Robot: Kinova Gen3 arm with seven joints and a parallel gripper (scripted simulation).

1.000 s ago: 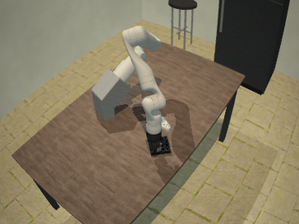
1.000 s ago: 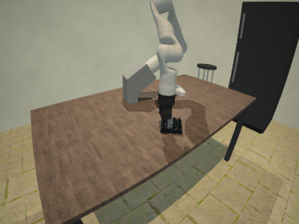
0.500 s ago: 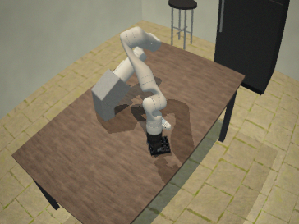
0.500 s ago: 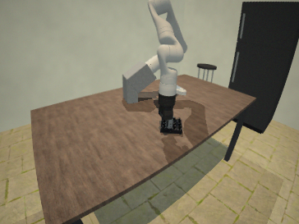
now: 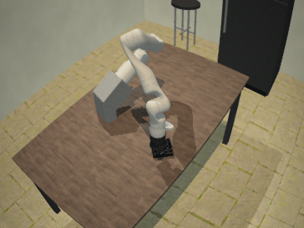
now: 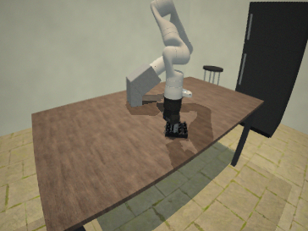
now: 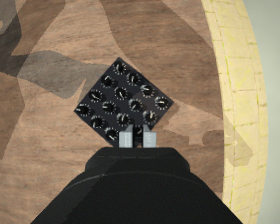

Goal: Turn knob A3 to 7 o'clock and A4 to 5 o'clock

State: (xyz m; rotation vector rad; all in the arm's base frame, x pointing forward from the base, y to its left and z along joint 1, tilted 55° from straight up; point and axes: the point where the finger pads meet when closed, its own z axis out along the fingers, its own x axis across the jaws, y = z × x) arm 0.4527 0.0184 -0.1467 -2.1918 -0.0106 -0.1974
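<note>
The knob box (image 5: 168,152) (image 6: 179,130) (image 7: 123,98) is a small black box with a four-by-four grid of knobs. It stands on the wooden table (image 5: 83,164) (image 6: 93,153) close to the table's near right edge. In the wrist view it lies turned like a diamond. My gripper (image 5: 160,146) (image 6: 172,123) (image 7: 137,132) points straight down onto the box. Its two pale fingertips stand narrow on either side of a knob at the box's edge nearest the wrist camera. That knob is mostly hidden by the fingers, and I cannot read its name.
The arm's grey base block (image 5: 109,94) (image 6: 137,83) stands on the table behind the box. The table edge (image 5: 200,148) (image 7: 206,47) runs just beside the box. A black cabinet (image 5: 255,30) (image 6: 275,60) and a stool (image 5: 185,5) (image 6: 212,69) stand beyond the table.
</note>
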